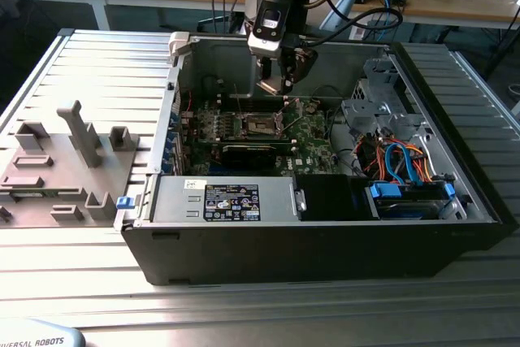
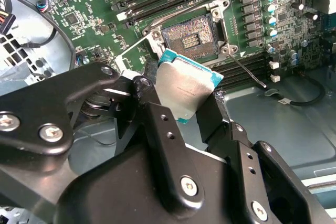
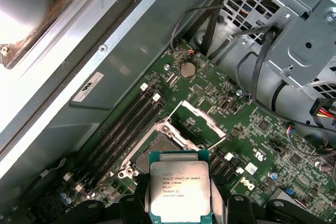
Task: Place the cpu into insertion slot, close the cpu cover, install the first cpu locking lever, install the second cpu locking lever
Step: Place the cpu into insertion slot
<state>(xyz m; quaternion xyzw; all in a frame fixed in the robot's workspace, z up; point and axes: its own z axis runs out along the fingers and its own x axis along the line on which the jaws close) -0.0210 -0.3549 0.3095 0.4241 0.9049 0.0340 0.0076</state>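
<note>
Entry: cpu, placement step under way, not yet seated.
Your gripper [image 1: 279,83] is clenched on the cpu [image 2: 186,85], hovering just above the insertion slot [image 2: 191,35]. The cpu cover [image 3: 202,121] stands open. Seating, closing and both locking steps appear outstanding.

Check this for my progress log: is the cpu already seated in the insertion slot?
No, the gripper holds the cpu clear of the empty insertion slot.
</note>
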